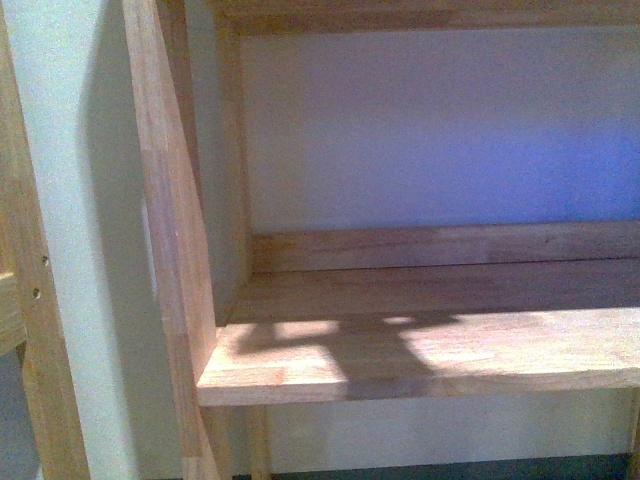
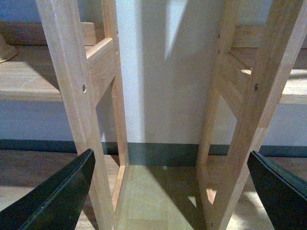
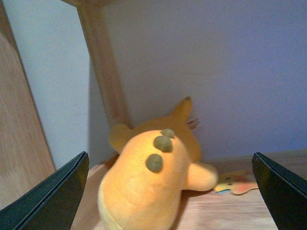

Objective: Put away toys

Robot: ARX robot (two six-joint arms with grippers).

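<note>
The right hand [image 3: 168, 191] is wide open and holds nothing; its two dark fingers [image 3: 53, 196] stand far apart at both edges of the right wrist view. Between them, just ahead of the hand, lies the orange-yellow plush toy [image 3: 144, 187] on a wooden shelf board [image 3: 225, 211]. The toy is not touched by either finger. Its long axis runs away from the hand toward the pale wall [image 3: 216, 72] behind the shelf. The rounded end is nearest to the hand, and the pointed tuft [image 3: 182, 108] is at the far end, close to the wall. A row of three olive-green bumps [image 3: 162, 143] runs along its upper side. One short limb [image 3: 201, 175] sticks out sideways, and beside it a small flat colourful piece [image 3: 235, 184] lies on the board; what it is I cannot tell. A wooden post [image 3: 103, 67] rises behind the toy.

The left hand [image 2: 168, 191] is also wide open and empty. Ahead of it are two wooden frame legs [image 2: 72, 96] and, between them, the wooden floor [image 2: 148, 196] and the wall.

The front view shows only a wooden shelf [image 1: 420, 350] with shadows on it; neither hand appears there.
</note>
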